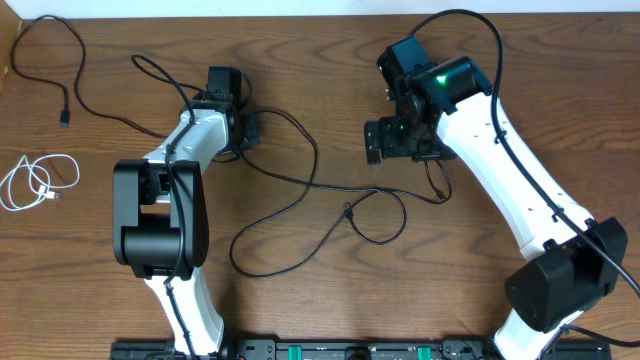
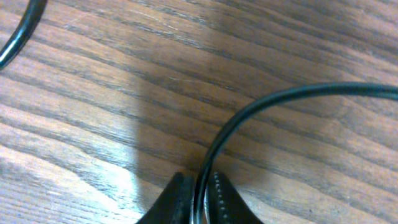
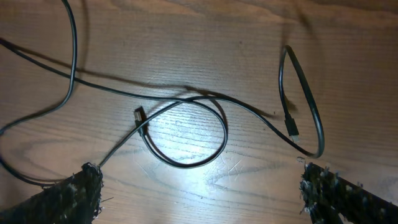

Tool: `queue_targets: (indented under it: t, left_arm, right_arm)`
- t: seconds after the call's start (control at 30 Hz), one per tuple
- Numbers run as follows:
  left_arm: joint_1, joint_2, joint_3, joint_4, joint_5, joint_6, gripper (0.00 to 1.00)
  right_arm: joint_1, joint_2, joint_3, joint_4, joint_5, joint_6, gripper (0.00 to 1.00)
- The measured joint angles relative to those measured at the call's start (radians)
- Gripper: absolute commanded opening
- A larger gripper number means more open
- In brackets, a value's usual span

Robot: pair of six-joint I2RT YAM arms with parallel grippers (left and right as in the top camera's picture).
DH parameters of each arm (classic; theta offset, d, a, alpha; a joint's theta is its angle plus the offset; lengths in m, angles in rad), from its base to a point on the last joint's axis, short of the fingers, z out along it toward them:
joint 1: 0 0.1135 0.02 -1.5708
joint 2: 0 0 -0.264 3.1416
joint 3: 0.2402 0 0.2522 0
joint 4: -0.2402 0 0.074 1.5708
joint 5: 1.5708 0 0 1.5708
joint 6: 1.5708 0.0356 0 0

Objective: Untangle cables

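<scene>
Black cable tangle (image 1: 347, 212) mid-table, two plug ends showing, strand count unclear. One loose black cord (image 1: 65, 115) and one white coil (image 1: 45, 192) lie far left, apart. My left gripper (image 2: 199, 190) pinches a tangle strand. My right gripper (image 3: 199, 183) hangs spread above the loops. Bare wood table (image 1: 100, 280) all around.

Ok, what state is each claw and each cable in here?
left claw: shut on a black cable.
right claw: open, holding nothing, above the table.
centre black cables: loose on the table, looped and crossing.
top-left black cable: lying apart, not crossed by others.
white cable: coiled, lying apart near the left edge.
</scene>
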Motion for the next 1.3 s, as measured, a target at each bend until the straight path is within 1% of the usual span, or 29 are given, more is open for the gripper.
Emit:
queue_targets:
  t: [0.13,0.23,0.37,0.53,0.67,0.83,1.03,1.17,1.3]
  left_arm:
    - [0.0,-0.016,-0.001,-0.024,0.001,-0.001,0.07]
    - [0.0,-0.077,-0.004,-0.068,0.001,-0.013,0.08]
    - [0.0,-0.275,-0.005,-0.12,0.001,-0.06,0.08]
    - [0.0,-0.545,-0.004,-0.131,0.0,-0.09,0.07]
    - [0.019,-0.695,-0.004,-0.139,0.002,-0.095,0.07]
    - [0.092,-0.833,-0.004,-0.154,0.001,-0.116,0.08]
    - [0.246,-0.976,-0.004,-0.204,-0.002,-0.182,0.08]
    - [0.335,-1.017,-0.004,-0.258,-0.002,-0.202,0.08]
    - [0.428,-1.01,-0.004,-0.301,-0.002,-0.211,0.08]
  right_arm:
    - [0.0,0.0,0.0,0.0,0.0,0.0,0.99]
    - [0.0,0.0,0.0,0.0,0.0,0.0,0.99]
    - [0.0,0.0,0.0,0.002,0.0,0.0,0.99]
    - [0.0,0.0,0.0,0.003,0.0,0.0,0.99]
    - [0.0,0.0,0.0,0.002,0.0,0.0,0.99]
    - [0.0,0.0,-0.001,-0.005,0.0,0.0,0.99]
    - [0.0,0.0,-0.002,-0.002,0.0,0.0,0.99]
    - [0.0,0.0,-0.002,0.004,0.0,0.0,0.99]
    - [0.0,0.0,-0.002,0.003,0.0,0.0,0.99]
